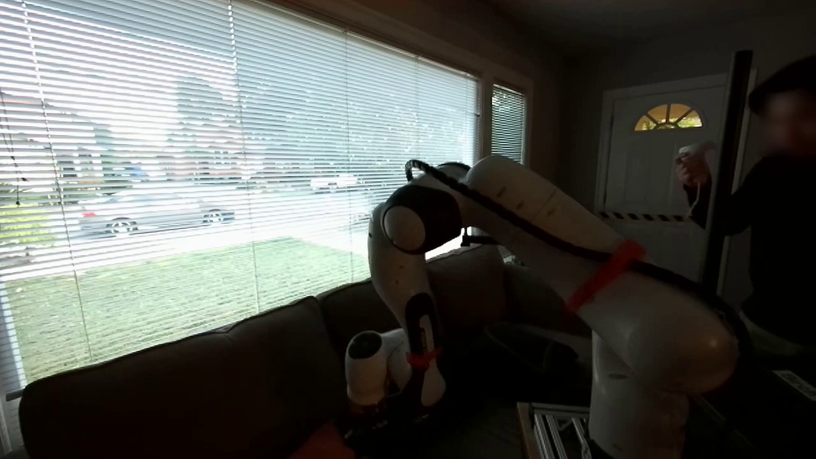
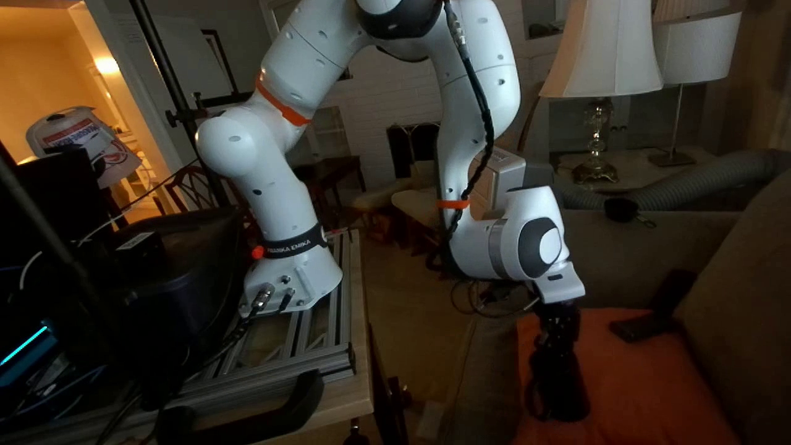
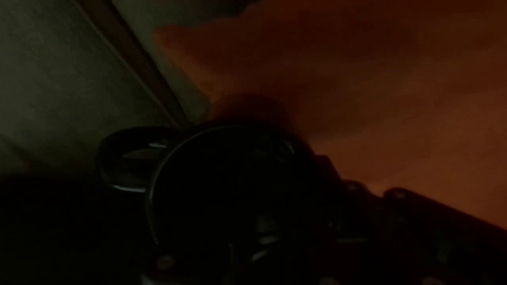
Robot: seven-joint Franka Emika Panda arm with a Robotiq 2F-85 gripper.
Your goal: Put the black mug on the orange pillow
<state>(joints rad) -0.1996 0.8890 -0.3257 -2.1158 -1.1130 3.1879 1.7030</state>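
In an exterior view the camera faces a window (image 1: pixel 204 172), upper left; in an exterior view, lamps (image 2: pixel 599 52), upper right. The wrist view looks closely at the mug (image 3: pixel 225 182). All share the orange pillow (image 2: pixel 630 383).

Interior, dimly lit. A broad window (image 1: pixel 287 127) with horizontal blinds (image 1: pixel 127 51) admits daylight behind a dark sofa (image 1: pixel 185 382); a lawn (image 1: pixel 191 306) and a car (image 1: pixel 159 217) are visible through them. Beyond, a white door (image 1: pixel 663 166) bears an arched, divided pane (image 1: pixel 669 118). In an exterior view: pale brick wall (image 2: pixel 395 93) with dark fireplace opening (image 2: pixel 398 151); brown floor (image 2: pixel 420 321); two shaded lamps (image 2: pixel 599 49) on a light tabletop (image 2: pixel 635 163); and an adjoining room (image 2: pixel 40 49) glowing amber around a bright light (image 2: pixel 106 65).
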